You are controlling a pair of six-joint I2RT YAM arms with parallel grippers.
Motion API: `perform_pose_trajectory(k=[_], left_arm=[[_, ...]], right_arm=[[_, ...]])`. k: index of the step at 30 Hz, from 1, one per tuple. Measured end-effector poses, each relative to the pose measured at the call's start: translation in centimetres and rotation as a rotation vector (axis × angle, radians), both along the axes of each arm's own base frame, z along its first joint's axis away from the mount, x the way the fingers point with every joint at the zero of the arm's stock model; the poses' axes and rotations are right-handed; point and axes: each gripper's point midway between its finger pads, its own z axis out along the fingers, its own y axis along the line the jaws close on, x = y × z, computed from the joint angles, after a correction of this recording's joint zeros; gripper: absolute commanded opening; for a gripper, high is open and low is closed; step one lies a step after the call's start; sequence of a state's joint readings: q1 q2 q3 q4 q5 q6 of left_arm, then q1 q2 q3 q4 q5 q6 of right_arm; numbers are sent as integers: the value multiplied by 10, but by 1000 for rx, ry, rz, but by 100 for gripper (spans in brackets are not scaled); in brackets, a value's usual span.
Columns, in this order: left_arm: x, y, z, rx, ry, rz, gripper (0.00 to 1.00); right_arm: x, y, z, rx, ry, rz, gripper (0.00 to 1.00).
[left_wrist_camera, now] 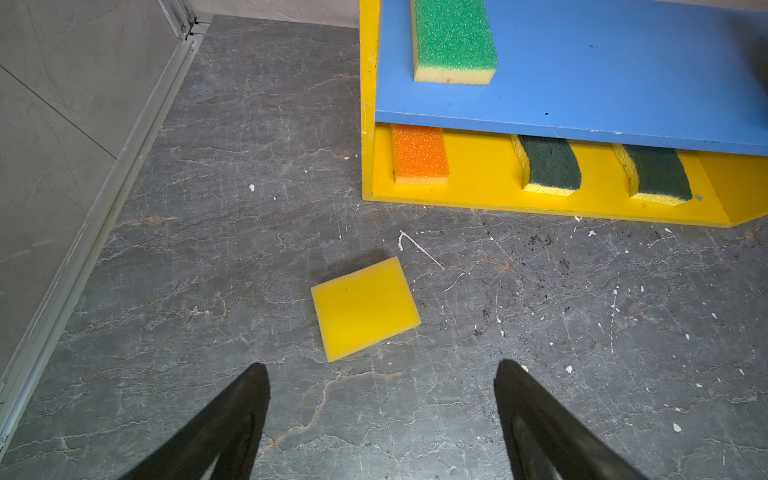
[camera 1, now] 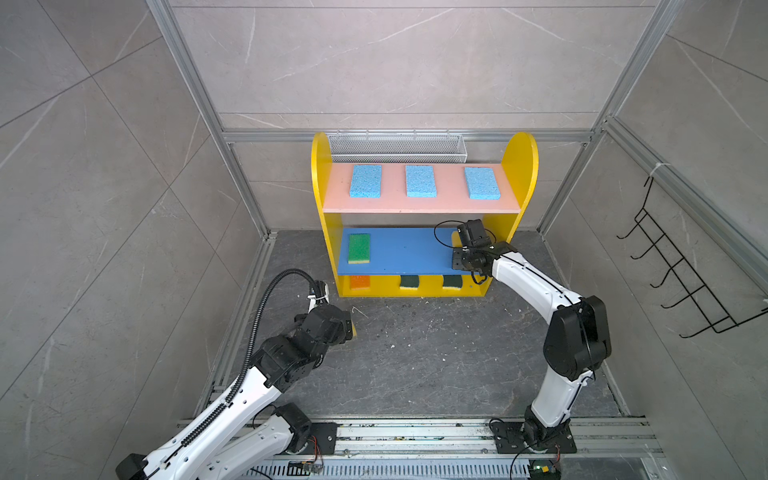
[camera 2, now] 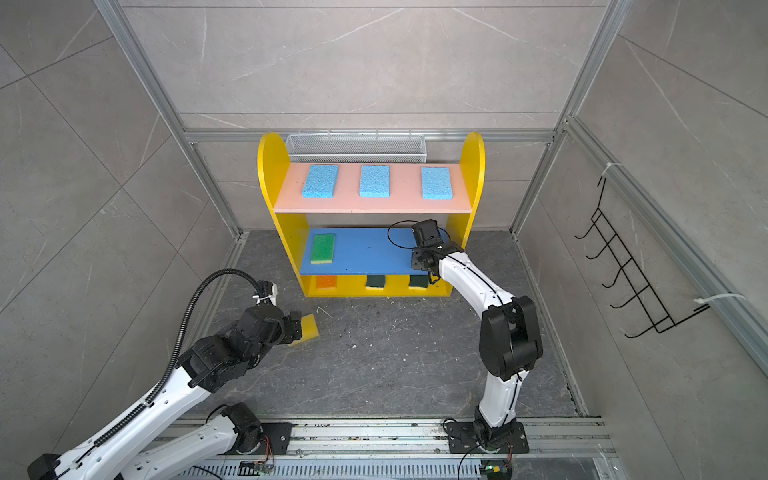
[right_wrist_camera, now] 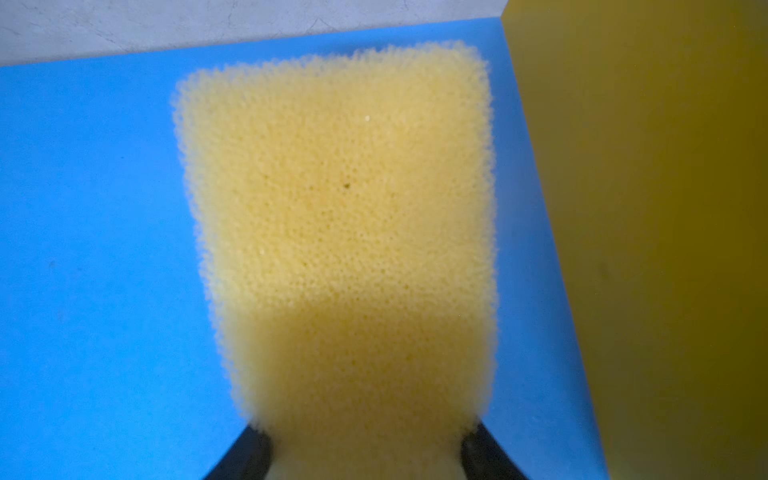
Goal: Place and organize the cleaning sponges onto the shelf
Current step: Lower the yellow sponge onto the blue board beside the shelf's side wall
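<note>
Seven sponges (camera 1: pixel 359 248) sit on the shelf (camera 1: pixel 521 166); one is gripped, one lies on the floor (camera 1: pixel 415 353).
Left gripper (left_wrist_camera: pixel 382 365), jaws wide apart and empty, hovers short of the yellow sponge (left_wrist_camera: pixel 365 309) at lower centre of the left wrist view. Right gripper (right_wrist_camera: pixel 365 434), at the blue board's (camera 1: pixel 407 249) right end in both top views, clasps a pale sponge (right_wrist_camera: pixel 336 208) beside the side panel (right_wrist_camera: pixel 644 208); blur hides whether it touches the board.
</note>
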State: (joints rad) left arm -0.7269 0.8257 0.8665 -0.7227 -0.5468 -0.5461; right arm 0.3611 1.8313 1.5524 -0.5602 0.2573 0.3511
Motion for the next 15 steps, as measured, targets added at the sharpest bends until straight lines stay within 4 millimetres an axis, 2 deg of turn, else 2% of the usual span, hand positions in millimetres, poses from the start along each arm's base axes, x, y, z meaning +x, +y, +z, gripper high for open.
perform_pose_trajectory(k=[15], left_arm=[[2, -2, 3, -10, -11, 0, 87]], right_arm=[[-1, 6, -2, 29, 8, 22, 55]])
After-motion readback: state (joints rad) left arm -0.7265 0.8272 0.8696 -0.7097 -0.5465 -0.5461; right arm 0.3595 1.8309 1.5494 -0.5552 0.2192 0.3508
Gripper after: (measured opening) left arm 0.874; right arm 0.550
